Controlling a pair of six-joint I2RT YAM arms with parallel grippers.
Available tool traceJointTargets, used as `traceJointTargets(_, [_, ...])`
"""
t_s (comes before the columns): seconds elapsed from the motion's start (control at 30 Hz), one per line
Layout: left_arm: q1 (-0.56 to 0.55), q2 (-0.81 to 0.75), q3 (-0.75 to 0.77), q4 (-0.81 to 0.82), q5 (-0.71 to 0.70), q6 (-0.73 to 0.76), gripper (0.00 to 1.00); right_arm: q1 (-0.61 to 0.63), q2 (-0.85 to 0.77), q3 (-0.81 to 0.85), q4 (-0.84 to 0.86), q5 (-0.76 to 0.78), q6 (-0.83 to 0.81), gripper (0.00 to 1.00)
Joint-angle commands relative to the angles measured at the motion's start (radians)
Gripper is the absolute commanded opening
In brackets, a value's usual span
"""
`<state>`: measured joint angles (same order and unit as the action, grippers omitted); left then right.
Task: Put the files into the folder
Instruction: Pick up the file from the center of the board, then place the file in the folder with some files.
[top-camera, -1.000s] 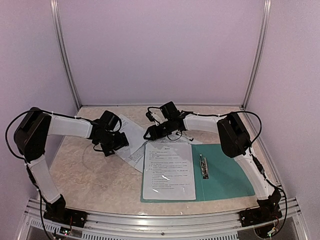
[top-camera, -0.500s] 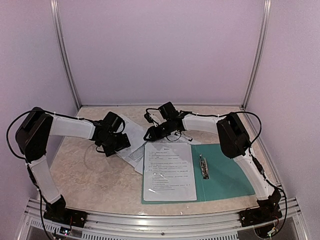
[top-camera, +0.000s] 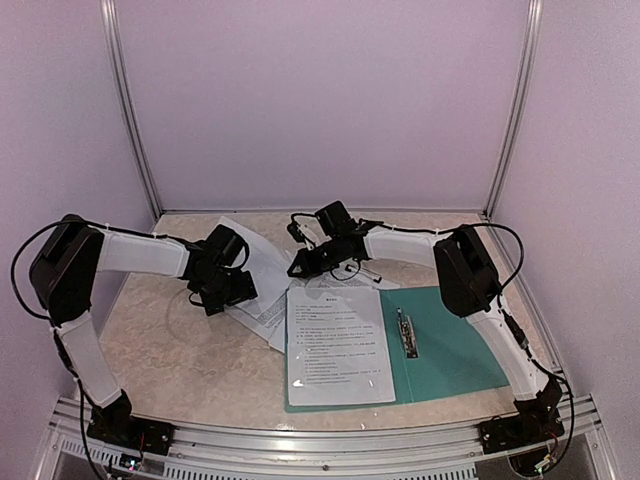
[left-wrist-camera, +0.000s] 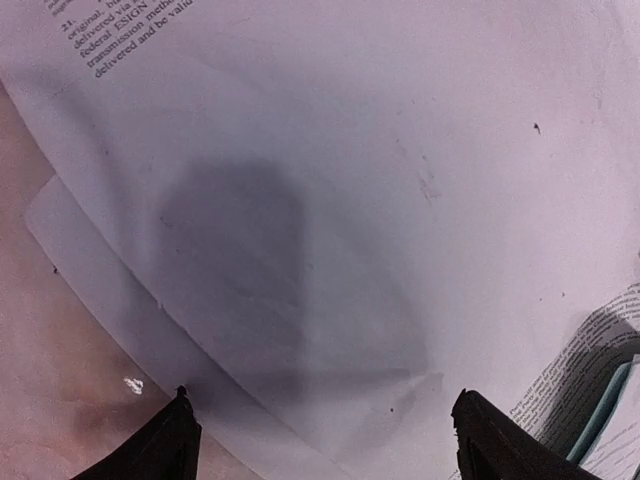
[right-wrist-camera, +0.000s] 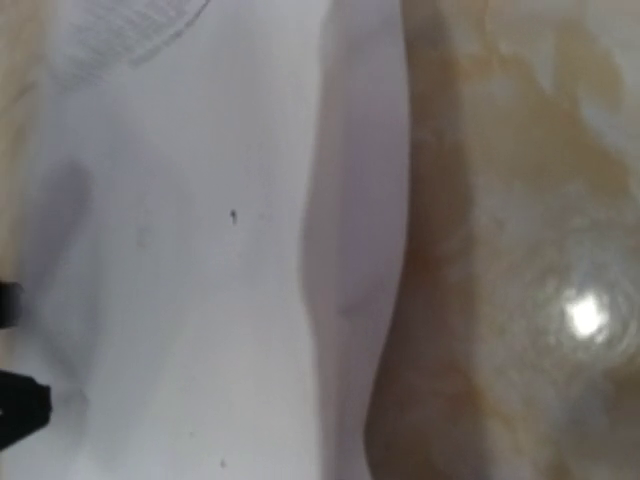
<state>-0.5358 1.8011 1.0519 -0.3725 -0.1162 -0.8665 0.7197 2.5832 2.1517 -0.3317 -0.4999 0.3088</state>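
The teal folder (top-camera: 455, 350) lies open at the right front, with a small metal clip (top-camera: 407, 333) at its spine. One printed file (top-camera: 338, 345) lies on its left half. More files (top-camera: 262, 312) lie fanned on the table to its left. My right gripper (top-camera: 298, 268) is shut on the far edge of one white sheet (top-camera: 258, 248), which bows up off the table. The right wrist view shows that sheet (right-wrist-camera: 200, 250) close up and buckled. My left gripper (left-wrist-camera: 330, 440) stands open above the loose sheets (left-wrist-camera: 380, 200), its fingertips (left-wrist-camera: 185, 440) wide apart. A teal folder edge (left-wrist-camera: 605, 400) shows at the right.
The beige marbled table (top-camera: 180, 350) is boxed in by pale walls at the left, back and right. An aluminium rail (top-camera: 330, 440) runs along the near edge. A black cable (top-camera: 370, 272) loops beside the right wrist.
The right gripper's jaws have closed on the sheet's edge. The sheet between the two arms has lifted and bowed up. The left gripper has stayed open, nearly in place.
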Motion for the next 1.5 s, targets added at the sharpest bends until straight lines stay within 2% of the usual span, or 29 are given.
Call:
traceJointTargets(0.0, [0.018, -0.028, -0.008, -0.122, -0.027, 0.020, 0.85, 0.009, 0.016, 0.043, 0.045, 0.008, 0.027, 0.00])
traceJointTargets(0.3, [0.030, -0.157, -0.006, -0.216, -0.116, 0.032, 0.87, 0.005, -0.001, 0.049, 0.181, -0.003, 0.110, 0.00])
traceJointTargets(0.6, [0.042, -0.300, -0.012, -0.290, -0.174, 0.047, 0.87, -0.002, -0.006, 0.147, 0.287, 0.009, 0.186, 0.00])
traceJointTargets(0.9, [0.042, -0.359, 0.005, -0.326, -0.174, 0.051, 0.87, -0.020, -0.118, 0.153, 0.311, 0.051, 0.207, 0.00])
traceJointTargets(1.27, [0.013, -0.461, 0.068, -0.375, -0.150, 0.079, 0.88, -0.029, -0.504, -0.272, 0.376, 0.103, 0.225, 0.00])
traceJointTargets(1.47, [-0.022, -0.442, 0.109, -0.376, -0.146, 0.096, 0.89, -0.021, -0.766, -0.704, 0.508, 0.045, 0.346, 0.00])
